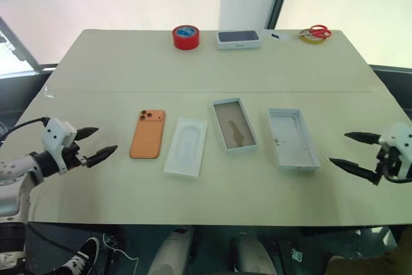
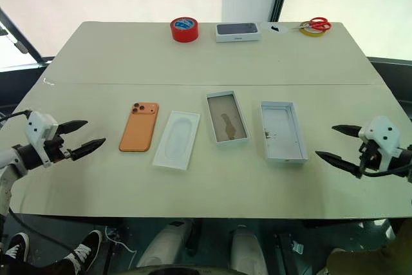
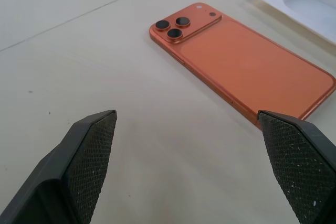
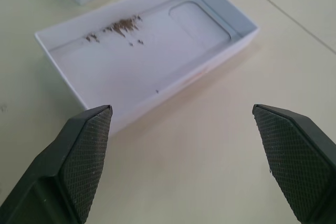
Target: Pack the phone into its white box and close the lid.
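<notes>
— Four things lie in a row on the table [image 1: 96, 69], right?
— Yes. From the robot's left: the phone [image 1: 148, 134] lying camera-side up, a white moulded insert tray [image 1: 186, 147], the white box [image 1: 234, 124] with its brownish floor showing, and the lid [image 1: 293, 138] lying inside-up.
— Where is the phone relative to the left gripper [image 1: 96, 145]?
— Just ahead of it and to its right, near but apart. In the left wrist view the phone's near corner sits close by one fingertip [image 3: 294, 156].
— And that gripper's pose?
— Held low over the table's left edge, pointing inward and slightly down, fingers spread wide, holding nothing.
— The right gripper [image 1: 351, 151]?
— Mirrors it at the right edge, fingers wide apart and empty, aimed at the lid, which lies just beyond them.
</notes>
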Available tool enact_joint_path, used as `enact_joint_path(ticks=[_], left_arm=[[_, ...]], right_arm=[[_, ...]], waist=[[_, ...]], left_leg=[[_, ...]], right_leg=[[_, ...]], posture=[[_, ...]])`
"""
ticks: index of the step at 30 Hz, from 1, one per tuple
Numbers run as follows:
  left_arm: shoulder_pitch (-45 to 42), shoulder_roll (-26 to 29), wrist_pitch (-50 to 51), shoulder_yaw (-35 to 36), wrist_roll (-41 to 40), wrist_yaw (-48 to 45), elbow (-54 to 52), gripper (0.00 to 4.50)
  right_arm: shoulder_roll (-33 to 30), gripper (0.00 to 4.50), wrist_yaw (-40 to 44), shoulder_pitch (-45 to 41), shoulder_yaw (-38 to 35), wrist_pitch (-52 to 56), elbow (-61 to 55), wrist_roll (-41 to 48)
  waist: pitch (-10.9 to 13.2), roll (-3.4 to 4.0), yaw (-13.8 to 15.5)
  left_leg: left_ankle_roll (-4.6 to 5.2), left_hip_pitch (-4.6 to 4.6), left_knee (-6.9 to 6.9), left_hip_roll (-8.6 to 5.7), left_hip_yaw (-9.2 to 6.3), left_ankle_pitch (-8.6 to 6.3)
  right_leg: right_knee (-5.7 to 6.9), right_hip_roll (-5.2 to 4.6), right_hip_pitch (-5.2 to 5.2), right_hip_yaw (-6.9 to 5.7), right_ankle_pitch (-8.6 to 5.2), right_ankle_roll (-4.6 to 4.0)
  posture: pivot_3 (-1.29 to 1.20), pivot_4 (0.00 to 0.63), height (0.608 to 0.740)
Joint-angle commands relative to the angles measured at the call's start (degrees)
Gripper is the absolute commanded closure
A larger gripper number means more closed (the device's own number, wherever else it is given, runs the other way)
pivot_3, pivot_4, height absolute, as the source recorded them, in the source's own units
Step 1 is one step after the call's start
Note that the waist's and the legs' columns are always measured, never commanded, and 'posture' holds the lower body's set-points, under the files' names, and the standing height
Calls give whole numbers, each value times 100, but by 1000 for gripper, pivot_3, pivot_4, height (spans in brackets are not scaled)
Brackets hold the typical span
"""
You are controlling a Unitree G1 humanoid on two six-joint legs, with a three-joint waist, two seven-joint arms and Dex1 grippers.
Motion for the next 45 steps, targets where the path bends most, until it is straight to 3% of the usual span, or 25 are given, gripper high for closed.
enact_joint_path(ticks=[1,23,31,38,45], left_arm=[[9,71,-178,162,-45,-34,-69,0],[-52,49,-122,-153,34,-99,-381,0],[-413,-205,286,-327,217,711,-816,0],[-837,-533,2405,-797,-335,1305,-1902,0],[-1645,-1418,5175,-588,-1741,2210,-2025,0]], right_arm=[[-56,29,0,30,-241,-216,22,23],[2,29,-267,-243,-84,-134,20,47],[142,29,-566,-594,192,141,-871,53],[507,29,-967,-1225,954,695,-2260,104],[758,29,-959,-1309,1722,970,-3115,24]], waist=[[0,1,-4],[0,2,-20],[-1,3,-16],[-1,2,-15],[2,-4,26]], left_leg=[[0,0,0,0,0,0],[0,0,-2,0,0,0],[0,0,-1,0,0,0],[0,-1,1,0,0,1],[2,-3,10,-1,-3,2]], right_leg=[[0,0,0,1,0,0],[0,-1,-1,1,0,0],[0,-1,-1,1,0,0],[1,0,-1,1,9,17],[2,3,1,-4,10,20]], posture=[[0,150,740],[0,150,740],[0,150,740],[0,150,740],[0,150,740]])
